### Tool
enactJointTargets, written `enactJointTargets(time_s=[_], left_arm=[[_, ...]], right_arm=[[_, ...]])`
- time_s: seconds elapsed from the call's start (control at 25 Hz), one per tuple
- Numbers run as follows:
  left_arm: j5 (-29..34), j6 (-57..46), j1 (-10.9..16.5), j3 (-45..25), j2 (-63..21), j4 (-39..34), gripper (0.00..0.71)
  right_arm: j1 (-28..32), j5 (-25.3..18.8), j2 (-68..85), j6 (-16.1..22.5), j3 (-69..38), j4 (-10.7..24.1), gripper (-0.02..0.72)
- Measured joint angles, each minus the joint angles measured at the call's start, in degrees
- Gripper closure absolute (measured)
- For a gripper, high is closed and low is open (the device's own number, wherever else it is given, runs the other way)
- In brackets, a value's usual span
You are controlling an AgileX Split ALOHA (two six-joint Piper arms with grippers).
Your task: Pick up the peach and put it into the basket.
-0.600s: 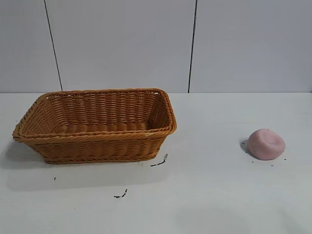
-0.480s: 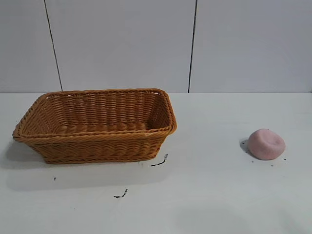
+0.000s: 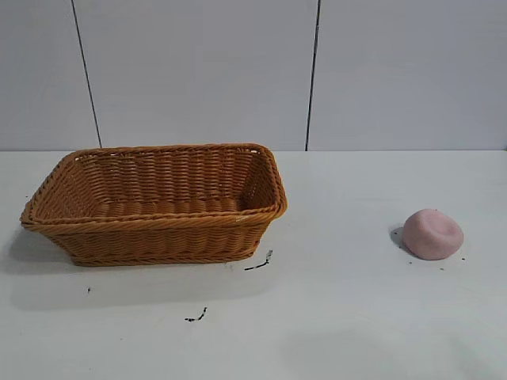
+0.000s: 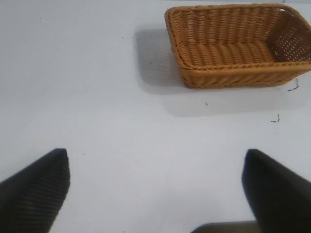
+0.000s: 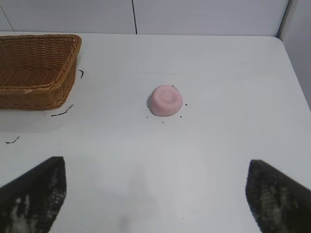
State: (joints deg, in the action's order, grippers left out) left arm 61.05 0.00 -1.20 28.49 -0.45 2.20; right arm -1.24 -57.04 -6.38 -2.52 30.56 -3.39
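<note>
Here both arms sit outside the exterior view; the left gripper point(image 4: 155, 194) and right gripper point(image 5: 155, 194) gape wide with nothing held, the peach point(image 3: 432, 233) well right of the basket point(image 3: 154, 203).

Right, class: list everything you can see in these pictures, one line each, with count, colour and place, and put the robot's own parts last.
basket: one, orange-brown wicker, on the table's left side in the exterior view, nothing inside it.
peach: one, pale pink, on the table's right side, well apart from the basket.
dark marks: a few, black, on the table just in front of the basket's right corner.
table: one, white, under everything.
wall: pale grey panels with dark seams, behind the table.
left gripper: one, black, fingers spread wide, above bare table short of the basket.
right gripper: one, black, fingers spread wide, facing the peach, holding nothing.
</note>
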Motion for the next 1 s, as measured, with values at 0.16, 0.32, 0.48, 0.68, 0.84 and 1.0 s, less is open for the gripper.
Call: enactJointTargets(time_s=[0.16,0.32,0.48,0.68,0.84,1.0], left_arm=[[0.00,0.00,0.00,0.00,0.00,0.00,0.017],[0.00,0.00,0.00,0.00,0.00,0.00,0.017],[0.00,0.00,0.00,0.00,0.00,0.00,0.017],[0.00,0.00,0.00,0.00,0.00,0.00,0.017],[0.00,0.00,0.00,0.00,0.00,0.00,0.017],[0.00,0.00,0.00,0.00,0.00,0.00,0.017]], right_arm=[[0.00,2.95,-13.29,0.00,3.96,-0.05,0.008],[0.00,4.47,-29.09,0.00,9.59,-0.05,0.008],[0.00,5.22,-45.24,0.00,16.71,-0.05,0.008],[0.00,5.55,-64.34,0.00,26.67,-0.11,0.008],[0.00,3.53,-77.24,-0.13,35.62,-0.15,0.008],[0.00,2.15,-87.35,-1.08,43.05,-0.18,0.008]])
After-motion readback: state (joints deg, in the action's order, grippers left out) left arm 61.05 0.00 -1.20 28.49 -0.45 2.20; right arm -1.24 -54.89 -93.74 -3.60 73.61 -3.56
